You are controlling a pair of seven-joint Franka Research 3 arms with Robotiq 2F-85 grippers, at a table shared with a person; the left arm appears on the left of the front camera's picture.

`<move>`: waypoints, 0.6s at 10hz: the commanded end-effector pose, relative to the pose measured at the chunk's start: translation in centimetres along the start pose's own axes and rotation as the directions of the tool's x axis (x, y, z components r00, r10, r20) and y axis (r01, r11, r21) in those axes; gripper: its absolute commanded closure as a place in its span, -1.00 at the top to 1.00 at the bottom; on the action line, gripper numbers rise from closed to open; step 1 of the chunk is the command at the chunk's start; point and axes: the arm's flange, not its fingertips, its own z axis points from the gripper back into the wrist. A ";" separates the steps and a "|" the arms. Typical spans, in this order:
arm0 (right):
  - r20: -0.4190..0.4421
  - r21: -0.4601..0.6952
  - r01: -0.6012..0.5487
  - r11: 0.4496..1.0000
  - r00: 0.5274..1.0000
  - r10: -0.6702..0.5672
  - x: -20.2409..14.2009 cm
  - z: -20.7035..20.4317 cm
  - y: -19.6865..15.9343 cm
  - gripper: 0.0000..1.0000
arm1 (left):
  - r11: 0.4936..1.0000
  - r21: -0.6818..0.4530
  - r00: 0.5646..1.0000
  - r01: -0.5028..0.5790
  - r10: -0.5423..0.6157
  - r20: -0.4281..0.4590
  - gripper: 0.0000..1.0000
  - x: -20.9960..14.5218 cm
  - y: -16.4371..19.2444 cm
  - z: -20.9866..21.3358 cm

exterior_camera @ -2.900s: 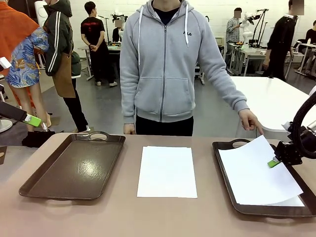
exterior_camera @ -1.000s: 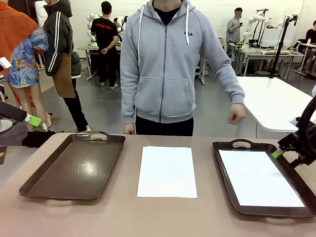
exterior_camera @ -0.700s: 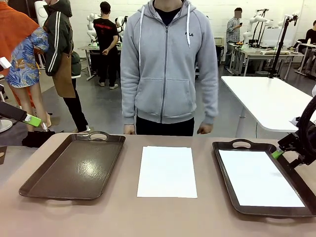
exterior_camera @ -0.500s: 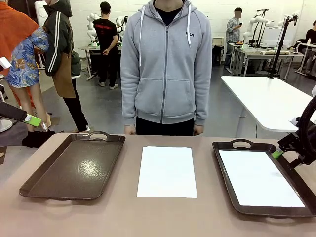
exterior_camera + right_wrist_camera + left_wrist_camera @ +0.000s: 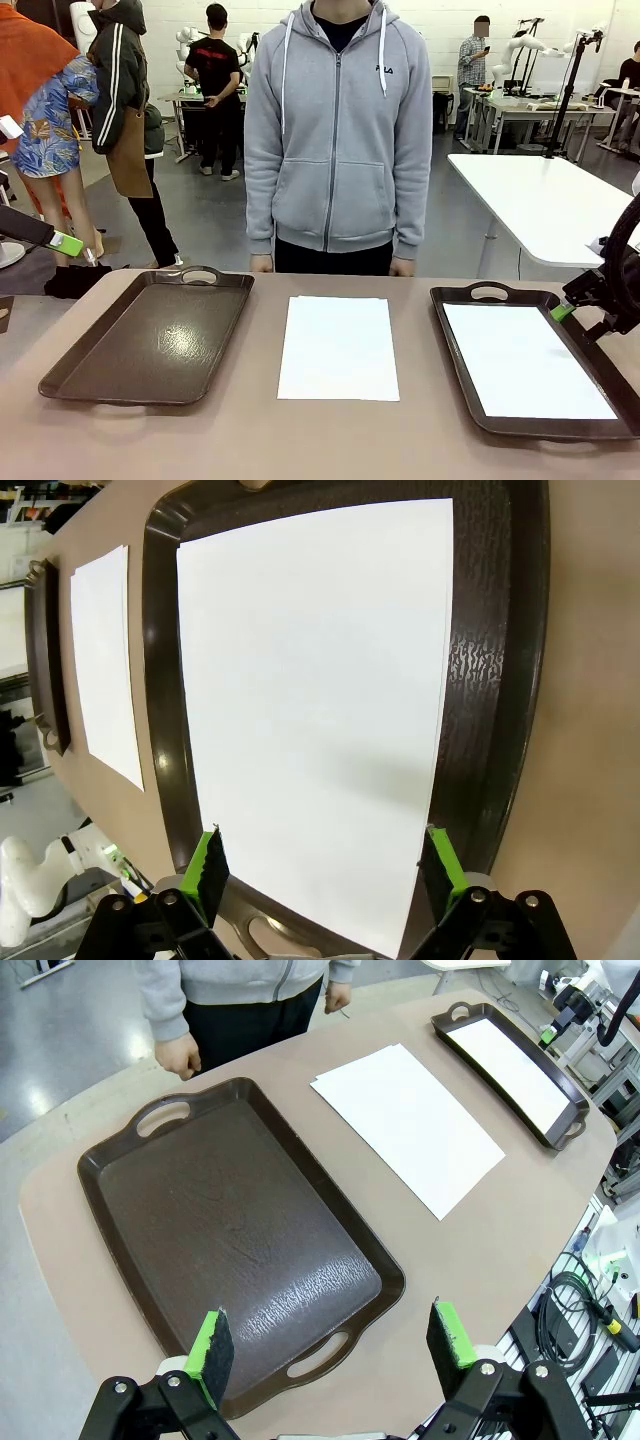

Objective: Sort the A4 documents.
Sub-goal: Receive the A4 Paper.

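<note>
Both claws are released. The left gripper (image 5: 328,1328) has its jaws spread wide above the near rim of the empty left tray (image 5: 150,335). The right gripper (image 5: 323,858) is equally spread above the A4 sheet (image 5: 528,362), which lies flat inside the right tray (image 5: 452,350) and is held by nothing.

The remaining A4 paper (image 5: 338,347) lies flat on the table (image 5: 300,440) between the two trays, touching neither.

The step in hand is probably fetching from this centre paper. A flat sheet offers no grip from above, so a finger should work under one free edge, lifting the top sheet alone.

All four edges of the centre paper stand open, with bare table on both sides. The raised tray rims call for a lifted carry. The person's hands (image 5: 402,266) rest at the far table edge, so the near edge is the safer approach.
</note>
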 end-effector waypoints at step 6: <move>0.102 -0.064 -0.055 0.996 0.993 0.061 -1.6 0.8 0.4 1.00 | 1.000 -0.011 1.000 0.009 -0.009 0.010 1.00 -0.1 0.2 -0.1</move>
